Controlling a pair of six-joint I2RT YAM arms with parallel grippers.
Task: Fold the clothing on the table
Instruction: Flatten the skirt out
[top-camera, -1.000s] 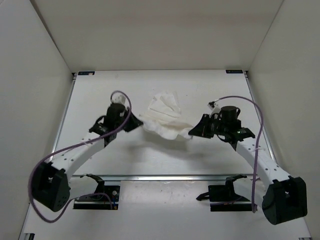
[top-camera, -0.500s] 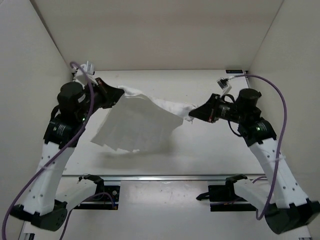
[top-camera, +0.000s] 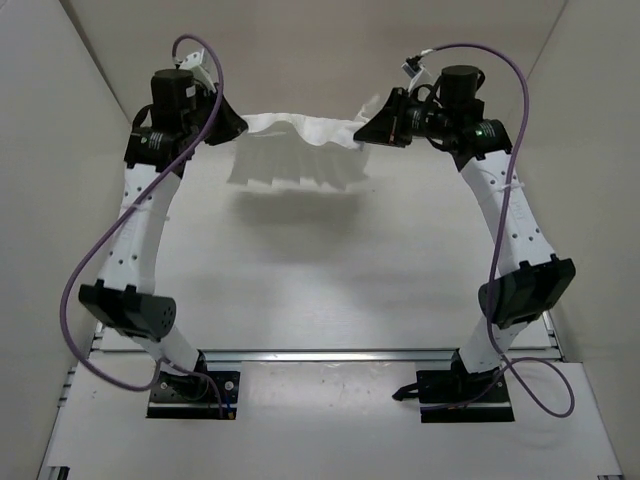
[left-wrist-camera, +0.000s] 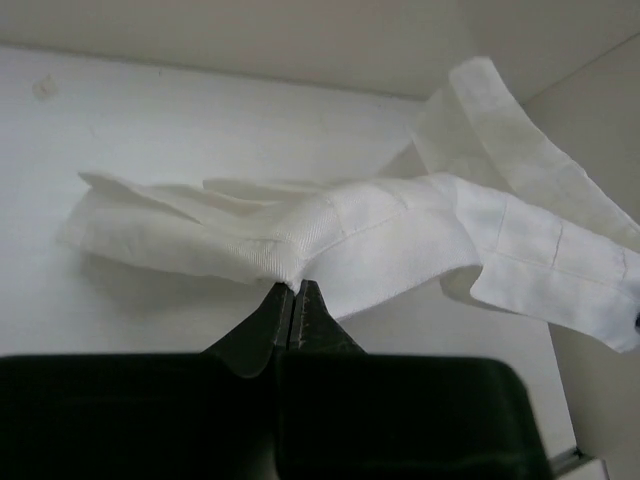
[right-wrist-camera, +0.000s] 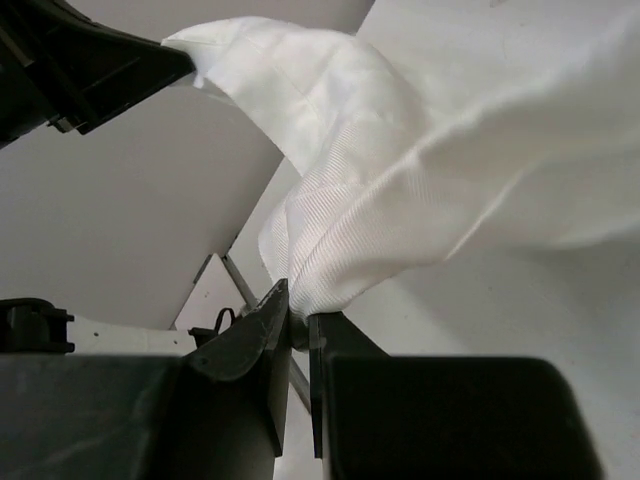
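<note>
White fabric, the clothing (top-camera: 297, 150), is hanging in the air above the far part of the counter (top-camera: 330, 270), stretched between the two arms and casting a soft shadow on the surface below it. The left claw (top-camera: 236, 128) is pinching one top corner, its fingers pressed together on a ribbed hem in the left wrist view, with a loose band of cloth trailing off to the side. The right claw (top-camera: 364, 131) is pinching the opposite corner, its jaws nearly together with a bunched fold of cloth wedged between them. Both arms are reaching high toward the back wall (top-camera: 320, 60). The garment's top edge is sagging slightly between them while pleated folds are drooping beneath. Purple cables (top-camera: 66, 300) are looping off each arm, well apart from the cloth. A metal rail (top-camera: 330, 353) is running along the near edge of the counter, just ahead of the two black base plates (top-camera: 195, 392)
</note>
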